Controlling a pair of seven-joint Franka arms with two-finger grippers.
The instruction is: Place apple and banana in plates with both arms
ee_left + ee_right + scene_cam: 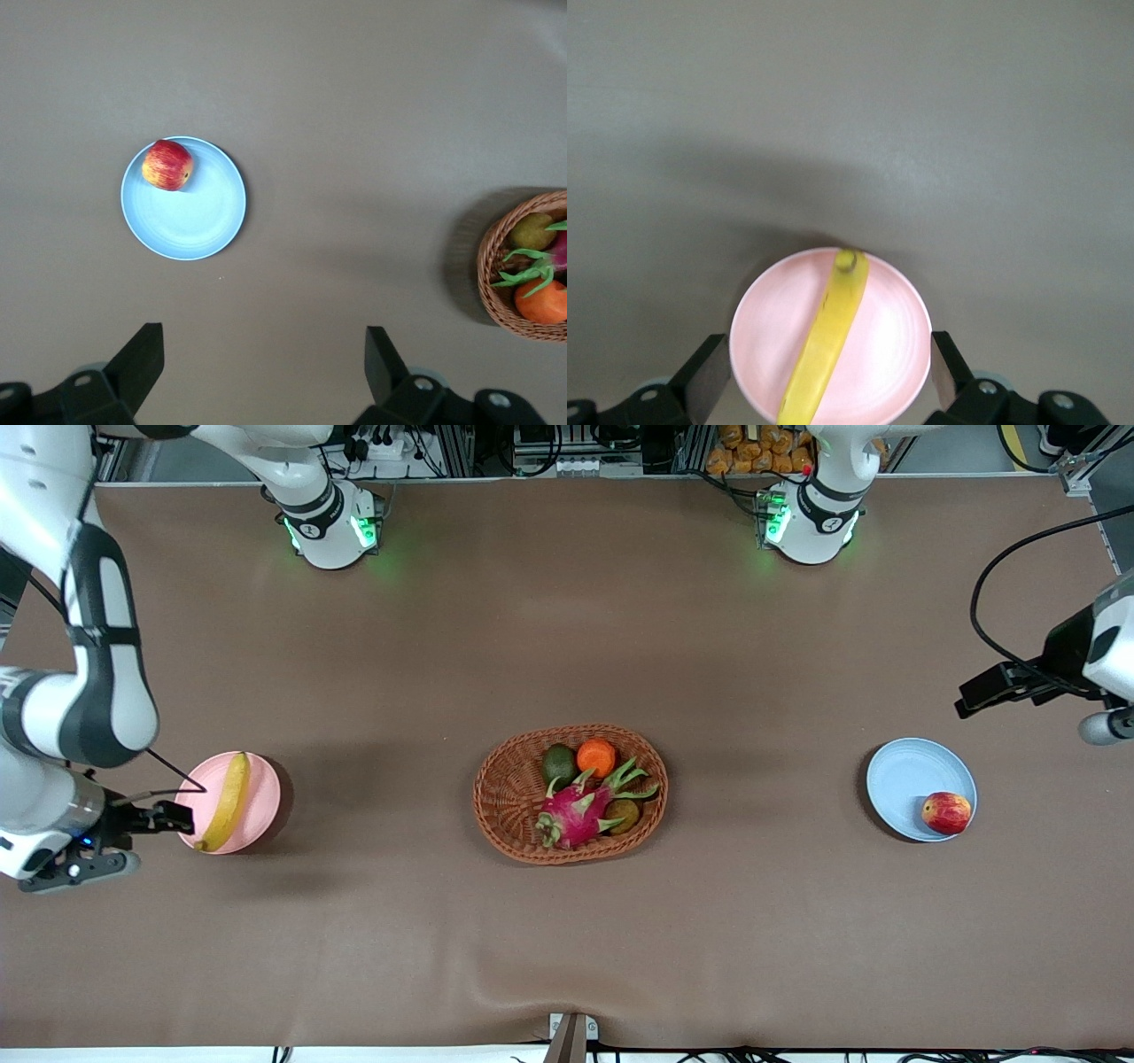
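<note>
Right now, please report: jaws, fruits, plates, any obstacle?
Right gripper open over pink plate, banana on it. Left gripper open, empty. Apple on blue plate. Nothing in the way.

Banana (227,801) and apple (945,812) on plates (899,771)

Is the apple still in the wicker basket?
No, the apple lies on the blue plate toward the left arm's end of the table, apart from the basket.
</note>
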